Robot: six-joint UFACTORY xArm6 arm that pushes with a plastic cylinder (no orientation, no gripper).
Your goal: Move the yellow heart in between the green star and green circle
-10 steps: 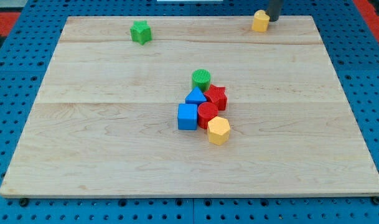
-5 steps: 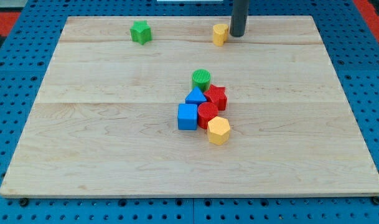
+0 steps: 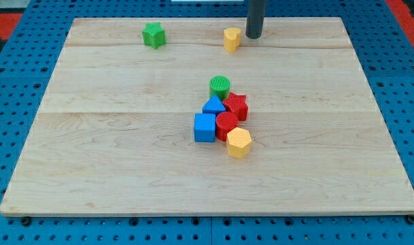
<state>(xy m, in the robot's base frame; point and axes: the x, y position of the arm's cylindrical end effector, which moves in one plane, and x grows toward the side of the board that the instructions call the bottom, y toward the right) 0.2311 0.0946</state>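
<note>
A dark rod comes down from the top edge of the view, and my tip [image 3: 253, 36] rests on the bench [image 3: 125, 156] near its far edge, slightly right of centre. There is no gripper on this arm, so nothing is held or clamped.

Just beside my tip, at its 9 o'clock, sits the yellow heart [image 3: 231, 39], a small pale yellow block standing apart from every other block. Whether my tip touches it cannot be told.

Well off at the heart's 9 o'clock, near the far left of the bench, is the green star [image 3: 153, 35], alone. At the heart's 6 o'clock, near the middle of the bench, is the green circle [image 3: 220, 86], a ribbed round block.

The green circle heads a tight cluster. Pressed against it at its 6 o'clock is a blue triangle [image 3: 214, 105], with a red star [image 3: 236, 106] at the circle's 5 o'clock. Below these lie a blue cube [image 3: 204, 127], a red circle [image 3: 227, 125] and, lowest, a yellow hexagon [image 3: 238, 143].
</note>
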